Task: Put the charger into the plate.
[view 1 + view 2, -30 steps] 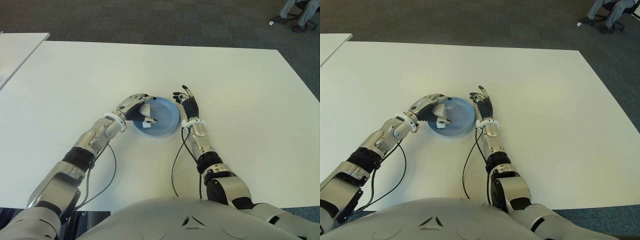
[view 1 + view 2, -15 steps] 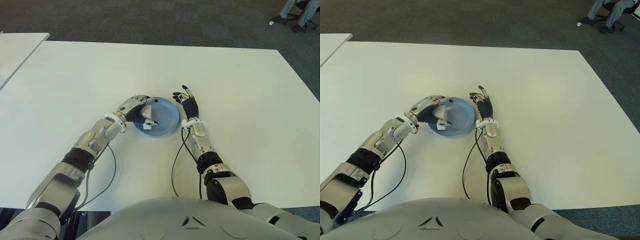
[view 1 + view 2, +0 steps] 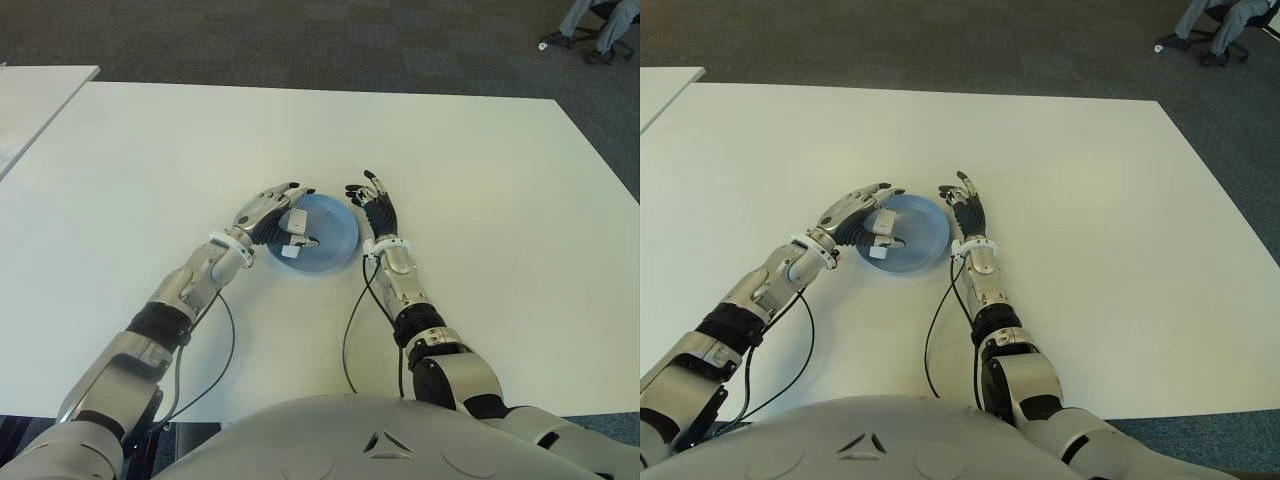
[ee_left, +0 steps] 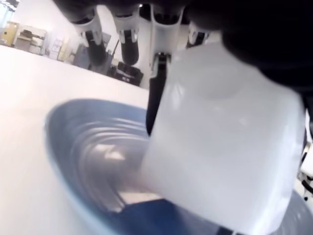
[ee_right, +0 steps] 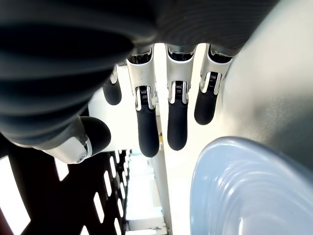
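At the left rim of the blue plate (image 3: 335, 238), the left hand (image 3: 264, 213) had its fingers spread wide and straightened over the dish, closing on nothing. Just beyond its palm the white charger (image 3: 294, 229) lay inside the plate, on the left part of the bowl, right against the palm side of the hand; the left wrist view showed the charger's (image 4: 222, 142) pale body filling the space under the extended fingers (image 4: 125, 34), its lower edge down on the ridged blue floor of the plate (image 4: 88, 147). Whether the thumb was touching it could not be told. The open spread read as a release: the block looked set down, so the placement seemed done or nearly so, with only the hand left to lift away without dragging the charger over the rim. On the far side of the plate the right hand (image 3: 376, 211) showed just beside the right rim, fingers loosely extended and empty, apparently idle rather than bracing the dish. Both stood near the middle of the white surface (image 3: 480, 180).
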Robot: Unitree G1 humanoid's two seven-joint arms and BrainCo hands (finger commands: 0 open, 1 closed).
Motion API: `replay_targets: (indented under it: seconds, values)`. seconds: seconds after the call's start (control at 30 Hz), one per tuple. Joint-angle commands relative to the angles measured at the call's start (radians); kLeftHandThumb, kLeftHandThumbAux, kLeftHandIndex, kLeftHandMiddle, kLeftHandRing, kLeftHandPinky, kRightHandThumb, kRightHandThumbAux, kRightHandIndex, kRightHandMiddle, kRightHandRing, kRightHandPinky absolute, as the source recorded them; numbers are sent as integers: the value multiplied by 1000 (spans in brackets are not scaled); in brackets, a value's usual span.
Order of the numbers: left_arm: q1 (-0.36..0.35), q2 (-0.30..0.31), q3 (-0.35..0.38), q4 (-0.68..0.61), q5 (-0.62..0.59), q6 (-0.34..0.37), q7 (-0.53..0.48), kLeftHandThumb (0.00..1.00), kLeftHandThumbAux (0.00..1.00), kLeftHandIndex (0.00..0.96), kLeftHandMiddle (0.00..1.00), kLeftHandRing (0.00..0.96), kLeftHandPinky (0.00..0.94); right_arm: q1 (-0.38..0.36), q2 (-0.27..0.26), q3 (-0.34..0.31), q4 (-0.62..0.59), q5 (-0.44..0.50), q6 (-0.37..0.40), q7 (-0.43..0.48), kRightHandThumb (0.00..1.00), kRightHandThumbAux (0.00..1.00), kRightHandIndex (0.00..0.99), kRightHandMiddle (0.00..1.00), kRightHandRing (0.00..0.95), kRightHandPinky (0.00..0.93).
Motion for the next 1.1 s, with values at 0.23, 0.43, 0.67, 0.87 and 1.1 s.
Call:
replay_targets:
  seconds: [0.23, 0.43, 0.67, 0.87, 1.1]
  values:
    - [18, -19, 11, -31, 4, 14, 31, 252, 276, 75, 0, 0, 0, 34, 31, 8, 19, 1, 41, 3, 0, 521, 95, 365, 308, 194]
    - [24, -22, 15, -44, 7, 15, 27, 263, 265, 78, 0, 0, 0, 36, 34, 7, 18, 6, 36, 11, 0, 523, 93, 366, 312, 199]
    - [24, -23, 14, -46, 6, 1, 26, 261, 217, 74, 0, 0, 0, 35, 35, 4, 16, 12, 37, 21, 0, 514, 93, 367, 321, 200]
    - [22, -23, 14, -45, 2, -10, 22, 247, 181, 44, 0, 0, 0, 34, 37, 3, 14, 16, 42, 26, 0, 506, 91, 364, 320, 200]
    - [19, -20, 12, -50, 8, -12, 17, 247, 168, 30, 0, 0, 0, 34, 40, 2, 11, 19, 49, 26, 0, 506, 91, 364, 319, 205]
